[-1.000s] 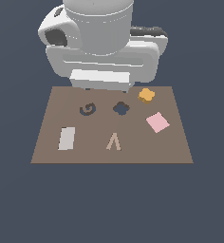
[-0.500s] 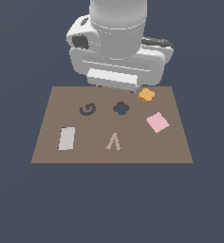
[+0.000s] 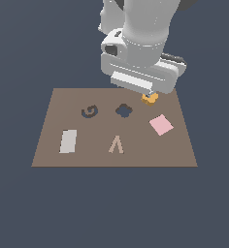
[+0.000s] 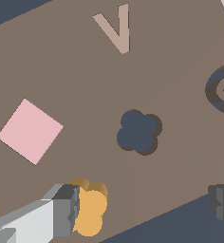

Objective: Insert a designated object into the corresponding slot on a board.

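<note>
Gripper (image 4: pixel 142 206) fingers sit closest to the wrist camera, spread wide: one grey finger (image 4: pixel 66 209) sits just beside the orange-yellow clover block (image 4: pixel 90 209), seemingly touching its side, while the other finger (image 4: pixel 222 205) is well apart from it, out over the board's edge. Nothing is pinched between them; the block rests on the board (image 4: pixel 85 76) with open space on its other flank.

Just past the block, toward the board's middle, lies the dark clover-shaped slot (image 4: pixel 138 132), unfilled, with the dark background showing through it. The block and the slot are near each other but clearly apart, with bare brown surface between. A pink square tile (image 4: pixel 30 131) lies flat to one side of the slot. Farther on is a pale V-shaped piece (image 4: pixel 115 29), and a dark spiral mark (image 4: pixel 221 88) sits at the picture's edge, partly cut off.

In the exterior view the arm's white body looms over the far edge of the board (image 3: pixel 48 145) and hides the gripper; most of the block (image 3: pixel 149 99) peeks out beneath it, near the far corner on the exterior view's right. The slot (image 3: pixel 124 111) sits beside it toward the centre, the spiral (image 3: pixel 89 111) further to the exterior view's left. Nearer the camera lie the pink tile (image 3: pixel 161 124), the V piece (image 3: pixel 116 144) and a grey rectangle (image 3: pixel 68 141).
</note>
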`<state>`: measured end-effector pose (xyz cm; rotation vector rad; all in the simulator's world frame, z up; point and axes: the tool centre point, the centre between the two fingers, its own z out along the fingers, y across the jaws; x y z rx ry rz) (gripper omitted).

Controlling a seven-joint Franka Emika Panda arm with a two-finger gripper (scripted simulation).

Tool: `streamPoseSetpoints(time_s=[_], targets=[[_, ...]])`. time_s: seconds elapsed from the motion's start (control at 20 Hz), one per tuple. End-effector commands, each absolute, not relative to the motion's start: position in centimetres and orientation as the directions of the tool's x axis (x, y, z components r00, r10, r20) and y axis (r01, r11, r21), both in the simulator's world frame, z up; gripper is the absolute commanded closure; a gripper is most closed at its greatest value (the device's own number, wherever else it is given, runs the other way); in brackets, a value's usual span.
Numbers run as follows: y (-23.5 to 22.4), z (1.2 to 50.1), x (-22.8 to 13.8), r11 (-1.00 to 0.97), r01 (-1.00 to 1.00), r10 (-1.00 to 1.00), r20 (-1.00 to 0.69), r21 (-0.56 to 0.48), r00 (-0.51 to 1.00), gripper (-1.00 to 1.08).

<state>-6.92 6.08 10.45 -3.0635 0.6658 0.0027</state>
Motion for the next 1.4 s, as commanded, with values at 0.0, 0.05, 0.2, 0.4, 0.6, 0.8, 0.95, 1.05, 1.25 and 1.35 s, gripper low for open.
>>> streamPoseSetpoints(time_s=[0.0,0.05,0.2,0.4,0.6,0.8,0.95,1.05,1.25,1.35], targets=[[7.4,9.4,-7.7,-0.887,-0.462,-0.462,-0.002,-0.005,0.887,-0.92],[7.9,9.0,-7.9,-0.878,-0.478,-0.478,-0.002,-0.004,0.878,-0.92],[9.3,7.9,-8.5,-0.854,-0.52,-0.52,-0.001,-0.003,0.854,-0.92],[10.8,6.7,-9.0,-0.825,-0.565,-0.565,0.0,-0.002,0.825,-0.92],[12.0,5.8,-9.3,-0.802,-0.597,-0.597,0.0,-0.001,0.802,-0.92],[12.7,5.3,-9.4,-0.787,-0.617,-0.617,0.0,0.0,0.787,-0.92],[13.0,5.0,-9.4,-0.781,-0.625,-0.625,0.0,0.0,0.781,-0.92],[13.1,5.0,-9.4,-0.78,-0.626,-0.626,0.0,0.0,0.78,-0.92],[13.1,4.8,-9.4,-0.782,-0.623,-0.623,0.0,0.0,0.782,-0.92],[13.0,4.3,-9.4,-0.781,-0.624,-0.624,0.0,0.0,0.781,-0.92]])
